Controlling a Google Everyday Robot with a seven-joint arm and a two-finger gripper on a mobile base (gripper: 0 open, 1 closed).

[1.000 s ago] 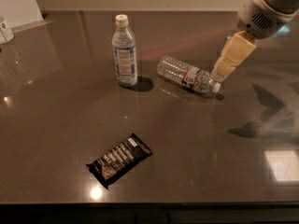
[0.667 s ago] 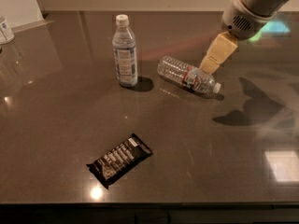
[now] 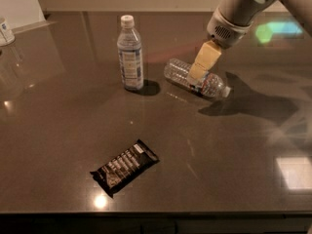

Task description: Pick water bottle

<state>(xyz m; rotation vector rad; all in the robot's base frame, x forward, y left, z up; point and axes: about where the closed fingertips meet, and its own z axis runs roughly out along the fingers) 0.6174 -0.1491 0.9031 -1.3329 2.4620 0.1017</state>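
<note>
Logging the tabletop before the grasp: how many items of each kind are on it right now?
Bottles: 2, the lying water bottle with the gripper at its middle, and the upright bottle.
Snack bars: 1, the black snack bar.
Containers: 1, a partly visible container at the left edge.
Total: 4.

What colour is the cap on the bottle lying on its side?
White cap, camera view; the gripper is over the middle of that water bottle.
</note>
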